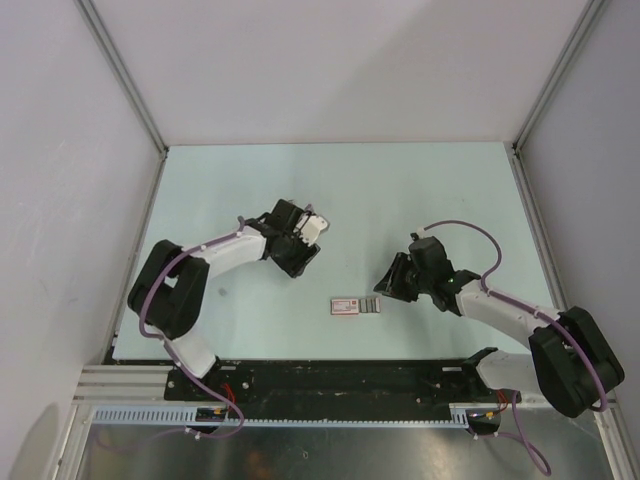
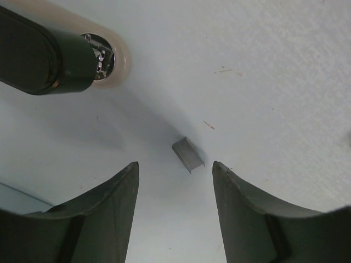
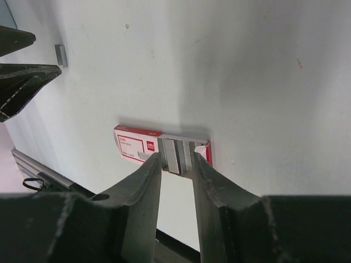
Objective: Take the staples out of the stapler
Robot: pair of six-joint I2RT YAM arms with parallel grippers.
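staples (image 3: 176, 153) in the staple box look light and crumbly, I'd pinch the strip's sides; right gripper (image 3: 175, 161) barely parted over them, left gripper (image 2: 175, 167) spread, empty

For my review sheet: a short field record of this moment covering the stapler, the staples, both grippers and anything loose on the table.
stapler: on the table, beside the left gripper
staples: grey strip lying flat in the staple box's end nearer the right arm
loose piece: short staple segment lying apart on the table, just ahead of the left gripper
left gripper: open, holding nothing
right gripper: jaws apart, staples seen through the gap; contact unclear
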